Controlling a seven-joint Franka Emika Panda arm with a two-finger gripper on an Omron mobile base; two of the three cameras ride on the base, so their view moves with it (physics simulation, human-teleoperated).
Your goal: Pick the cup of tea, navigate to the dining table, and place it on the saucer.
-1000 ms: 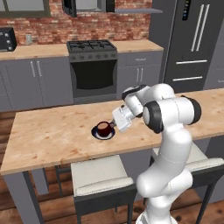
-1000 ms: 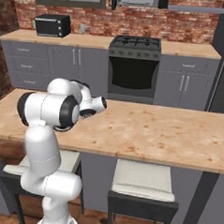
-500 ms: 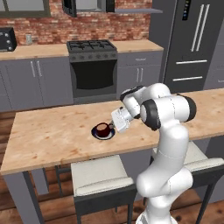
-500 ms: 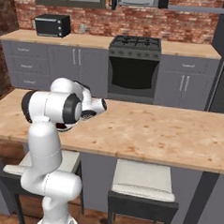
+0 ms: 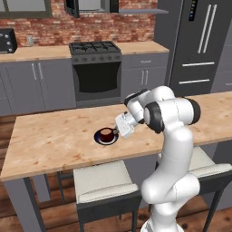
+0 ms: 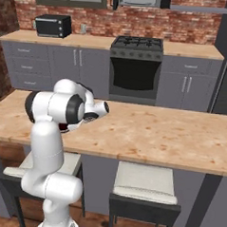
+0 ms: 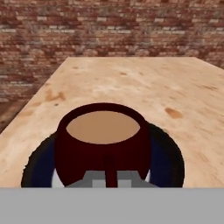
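Directly ahead of the gripper (image 5: 118, 132), clamped on its handle, the squat maroon cup of tea (image 7: 104, 146) sits on the dark round saucer (image 7: 168, 153) atop the light wood-grain surface (image 5: 54, 140). Withdrawing before the grip is released would likely tip the cup and spill tea.

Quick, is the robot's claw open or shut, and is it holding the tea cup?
Gripper: shut on the cup of tea's handle; the cup sits on the saucer.

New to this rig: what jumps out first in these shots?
The white arm bends low over the long wood dining table, its gripper shut on the handle of a maroon cup. The cup, full of light brown tea, sits on a dark saucer nearer the table's left end. Behind stand a brick wall and a black stove.
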